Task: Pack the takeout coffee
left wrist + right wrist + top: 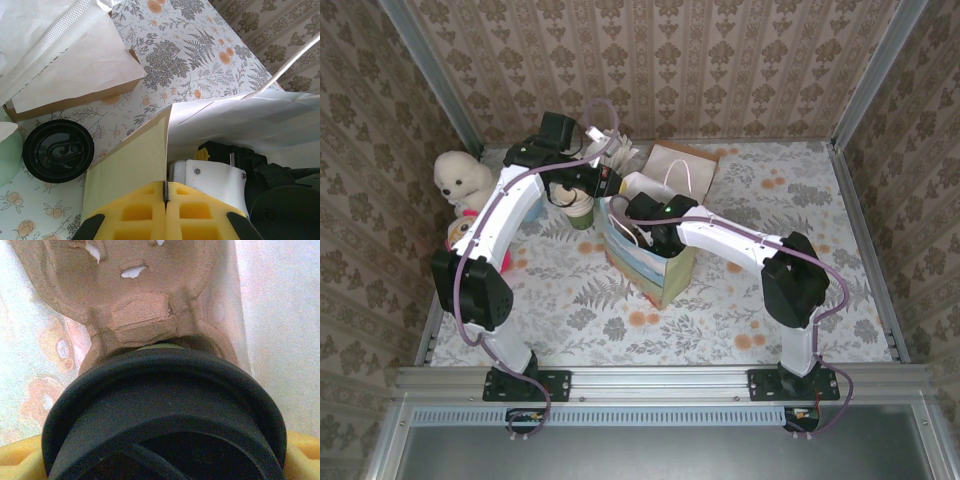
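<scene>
Inside the standing paper bag [665,275], a takeout coffee with a black lid [165,415] sits in a brown cardboard cup carrier [140,315]. My right gripper [165,462] reaches down into the bag [638,228]; its yellow fingers [17,455] stand wide on either side of the lid, open. My left gripper [165,192] is shut on the bag's upper edge [135,165], at the bag's left side [610,198]. A loose black lid lies on the table beside the bag.
A shallow brown cardboard box [685,165] with white paper on it lies behind the standing bag. A stack of green cups [582,208] stands left of the bag. A white plush toy [460,180] sits at the far left, by the wall. The tablecloth [720,310] is floral.
</scene>
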You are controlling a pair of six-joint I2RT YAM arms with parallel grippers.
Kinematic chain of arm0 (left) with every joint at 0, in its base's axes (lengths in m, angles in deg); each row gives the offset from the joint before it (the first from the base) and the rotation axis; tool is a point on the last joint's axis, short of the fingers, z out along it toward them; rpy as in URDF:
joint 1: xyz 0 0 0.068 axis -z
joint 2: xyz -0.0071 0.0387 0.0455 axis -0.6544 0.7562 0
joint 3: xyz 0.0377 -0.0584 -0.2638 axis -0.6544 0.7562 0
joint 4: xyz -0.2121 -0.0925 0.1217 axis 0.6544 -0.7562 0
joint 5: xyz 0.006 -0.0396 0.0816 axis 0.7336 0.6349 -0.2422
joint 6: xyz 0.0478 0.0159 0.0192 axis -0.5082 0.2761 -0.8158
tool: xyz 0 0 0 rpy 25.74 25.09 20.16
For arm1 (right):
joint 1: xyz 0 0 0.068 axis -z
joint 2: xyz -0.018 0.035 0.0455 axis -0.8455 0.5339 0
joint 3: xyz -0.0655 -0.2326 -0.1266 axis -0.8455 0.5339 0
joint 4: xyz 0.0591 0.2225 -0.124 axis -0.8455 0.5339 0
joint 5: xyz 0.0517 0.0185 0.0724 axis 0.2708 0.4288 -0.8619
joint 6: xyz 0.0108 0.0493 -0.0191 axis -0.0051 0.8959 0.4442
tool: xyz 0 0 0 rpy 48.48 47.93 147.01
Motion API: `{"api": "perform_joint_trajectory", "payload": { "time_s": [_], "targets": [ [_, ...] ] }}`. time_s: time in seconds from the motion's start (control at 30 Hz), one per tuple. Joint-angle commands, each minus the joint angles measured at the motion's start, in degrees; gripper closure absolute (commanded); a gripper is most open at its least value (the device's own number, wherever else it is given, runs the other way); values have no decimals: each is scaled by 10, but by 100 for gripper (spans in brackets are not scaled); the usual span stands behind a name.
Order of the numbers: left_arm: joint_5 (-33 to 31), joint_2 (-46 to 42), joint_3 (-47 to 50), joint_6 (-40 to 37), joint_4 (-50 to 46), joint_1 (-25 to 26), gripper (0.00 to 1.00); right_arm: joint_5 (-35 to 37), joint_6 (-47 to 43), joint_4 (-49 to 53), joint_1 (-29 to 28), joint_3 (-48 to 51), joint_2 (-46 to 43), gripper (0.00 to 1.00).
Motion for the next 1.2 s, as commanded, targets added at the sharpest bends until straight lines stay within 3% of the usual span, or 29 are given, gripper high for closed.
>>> {"api": "perform_joint_trajectory", "payload": {
  "time_s": [0.0, 0.5, 0.63, 1.17],
  "targets": [
    [5, -9, -10, -1, -6, 7, 100, -32, 16, -12, 0, 20, 4, 17],
    [3, -2, -7, -5, -6, 6, 100, -25, 16, -3, -2, 13, -7, 10],
    [5, 1, -9, 0, -9, 6, 100, -18, 16, -10, -1, 15, -19, 0],
    [-12, -31, 26, 24, 19, 10, 100, 14, 8, -37, -3, -7, -78, 0]
  ]
}}
